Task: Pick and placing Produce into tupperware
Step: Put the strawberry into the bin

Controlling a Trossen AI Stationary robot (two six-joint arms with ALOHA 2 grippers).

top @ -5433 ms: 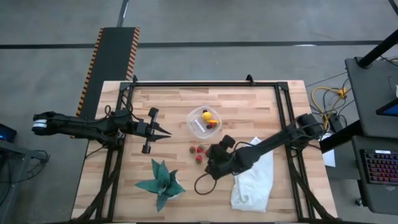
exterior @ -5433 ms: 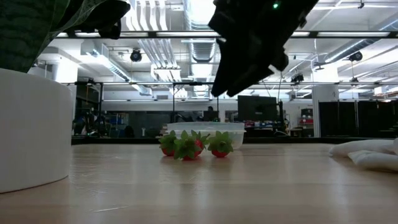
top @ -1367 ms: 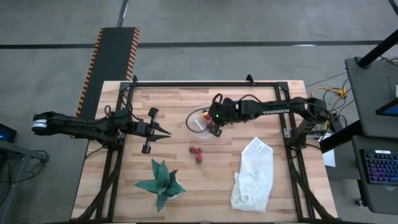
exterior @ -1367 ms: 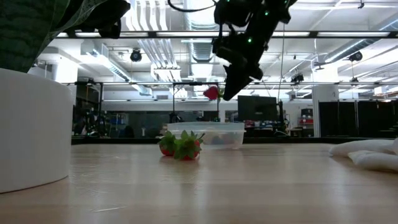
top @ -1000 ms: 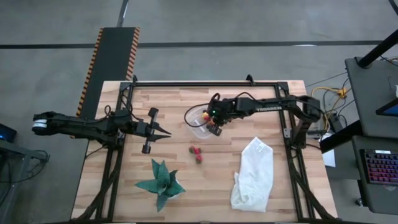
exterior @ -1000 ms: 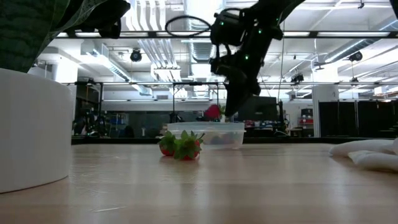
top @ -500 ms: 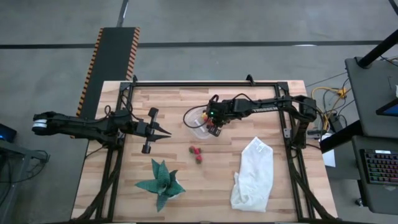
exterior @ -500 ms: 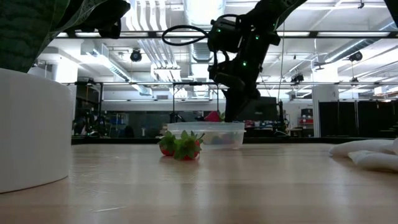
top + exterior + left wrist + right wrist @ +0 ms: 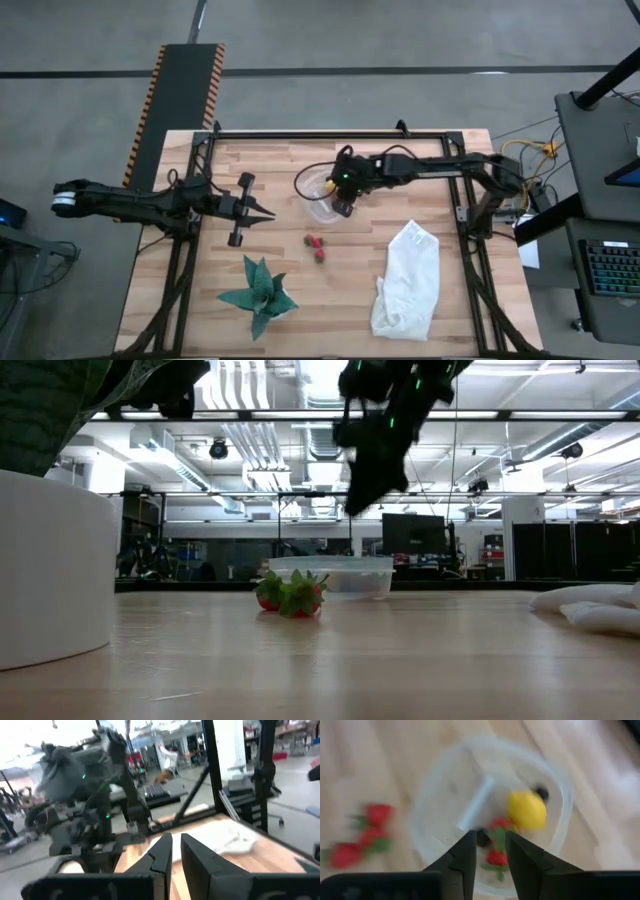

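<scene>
The clear tupperware [image 9: 320, 197] stands on the table's far middle. In the right wrist view it [image 9: 445, 785] holds a yellow lemon-like piece [image 9: 526, 810], red strawberries [image 9: 497, 856], dark balls [image 9: 540, 794] and a white mark [image 9: 475, 805]. My right gripper [image 9: 340, 203] hangs open and empty above the tub [image 9: 330, 575], well clear of it in the low view [image 9: 368, 470]. A cluster of strawberries [image 9: 317, 246] lies on the wood near the tub [image 9: 290, 593]. My left gripper [image 9: 265, 212] waits shut over the table's left part.
A green spiky-leaved plant shape [image 9: 258, 295] lies at the near left, and a white cloth bag [image 9: 408, 280] at the near right. A white cylinder [image 9: 50, 570] stands close to the low camera. Bare wood lies between the strawberries and the bag.
My right gripper came down with a strawberry to the tub's rim, let it go, and then rose straight up, empty. The strawberry no longer shows at its fingertips. The left arm kept still.
</scene>
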